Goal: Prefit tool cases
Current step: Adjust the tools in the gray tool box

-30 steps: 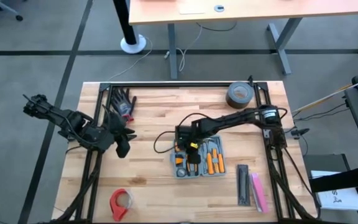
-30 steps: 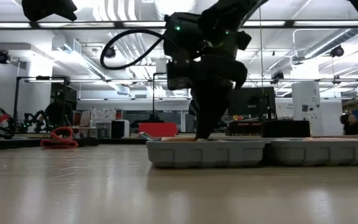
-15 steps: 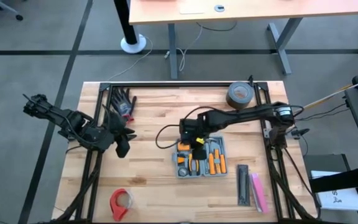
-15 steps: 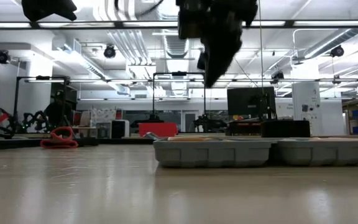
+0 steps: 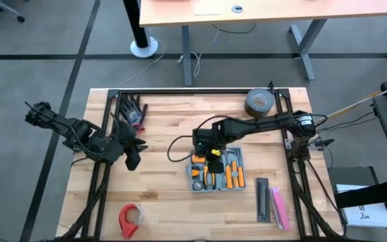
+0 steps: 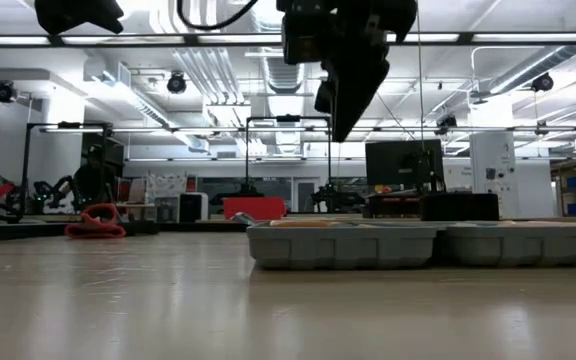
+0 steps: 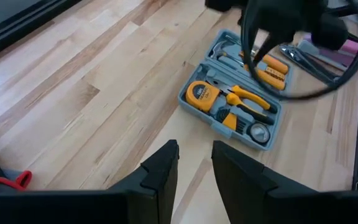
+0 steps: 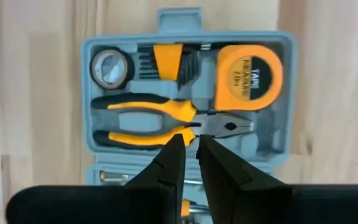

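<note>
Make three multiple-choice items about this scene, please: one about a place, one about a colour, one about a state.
1. Where is the right end effector?
A. Above the open tool case
B. Beside the red tape roll
C. Over the black gloves

2. What colour is the tape measure in the case?
A. Green
B. Orange
C. White

3. In what state is the tool case?
A. Shut
B. Open, with tools in its tray
C. Open and empty

Answers:
1. A, the high view shows it over the case's far half.
2. B, the right wrist view shows an orange body.
3. B, pliers and other tools lie in the slots.
</note>
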### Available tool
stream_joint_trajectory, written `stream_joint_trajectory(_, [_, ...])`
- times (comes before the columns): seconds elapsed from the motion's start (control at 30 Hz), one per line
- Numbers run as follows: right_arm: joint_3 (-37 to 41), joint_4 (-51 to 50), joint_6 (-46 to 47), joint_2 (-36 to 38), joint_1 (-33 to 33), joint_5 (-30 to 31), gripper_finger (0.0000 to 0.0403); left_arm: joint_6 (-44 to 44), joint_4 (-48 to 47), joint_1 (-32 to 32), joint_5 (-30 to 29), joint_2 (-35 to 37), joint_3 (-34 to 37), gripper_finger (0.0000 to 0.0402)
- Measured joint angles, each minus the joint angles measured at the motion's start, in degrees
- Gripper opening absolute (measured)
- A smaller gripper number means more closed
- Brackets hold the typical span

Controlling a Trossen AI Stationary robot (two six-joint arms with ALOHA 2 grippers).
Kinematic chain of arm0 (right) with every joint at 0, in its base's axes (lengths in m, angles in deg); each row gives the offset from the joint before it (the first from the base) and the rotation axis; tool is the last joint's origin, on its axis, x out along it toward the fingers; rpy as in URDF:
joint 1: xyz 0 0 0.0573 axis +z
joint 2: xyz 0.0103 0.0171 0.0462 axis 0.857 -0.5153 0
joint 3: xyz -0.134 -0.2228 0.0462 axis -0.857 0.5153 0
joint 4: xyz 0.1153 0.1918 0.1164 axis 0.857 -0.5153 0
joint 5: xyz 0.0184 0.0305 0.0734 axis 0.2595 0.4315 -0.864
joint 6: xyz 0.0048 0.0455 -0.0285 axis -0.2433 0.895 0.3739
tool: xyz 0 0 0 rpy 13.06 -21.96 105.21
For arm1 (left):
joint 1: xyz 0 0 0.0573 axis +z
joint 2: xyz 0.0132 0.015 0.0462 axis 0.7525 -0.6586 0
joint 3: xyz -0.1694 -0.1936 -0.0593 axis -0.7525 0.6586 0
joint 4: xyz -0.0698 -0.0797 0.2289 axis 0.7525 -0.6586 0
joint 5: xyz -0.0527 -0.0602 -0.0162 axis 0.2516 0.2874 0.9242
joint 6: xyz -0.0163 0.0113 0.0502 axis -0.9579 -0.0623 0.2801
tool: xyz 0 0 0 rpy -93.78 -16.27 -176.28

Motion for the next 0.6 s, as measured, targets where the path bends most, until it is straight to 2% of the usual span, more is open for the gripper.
stream_joint_trajectory(0.6, [-1.3,-2.9,-1.5,-1.2,0.3,1.0,0.0032,0.0,0.0,0.0,0.0,0.0,0.0,0.0105])
